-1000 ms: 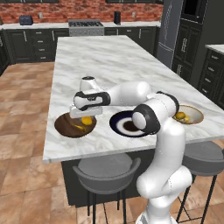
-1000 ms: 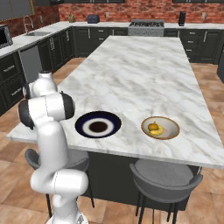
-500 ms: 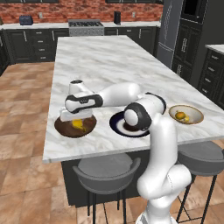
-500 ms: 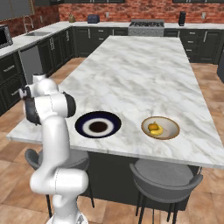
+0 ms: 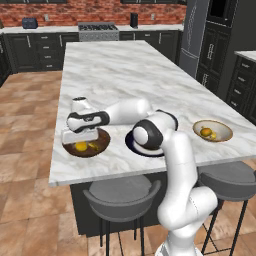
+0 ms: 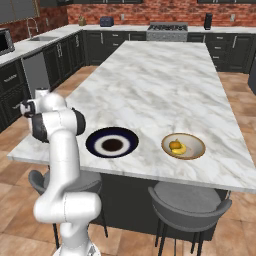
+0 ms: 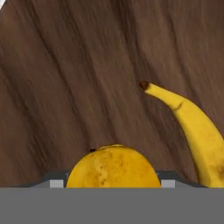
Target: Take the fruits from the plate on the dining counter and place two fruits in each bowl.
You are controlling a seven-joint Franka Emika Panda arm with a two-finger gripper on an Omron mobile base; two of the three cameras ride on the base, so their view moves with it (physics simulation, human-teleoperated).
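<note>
Hand view: we see the yellow-orange fruit (image 7: 113, 167) at 6 o'clock and a banana (image 7: 192, 127) at 3, both in the wooden bowl (image 7: 74, 78). Gripper (image 5: 80, 136) sits over that bowl on the dining counter (image 5: 120, 70); we can't tell finger opening. Tan bowl (image 6: 183, 146) holds two more.

Two grey bar stools (image 6: 189, 204) (dark-legged) stand by the counter.

No text, label, brand, number or sign can be read in any of the views.
</note>
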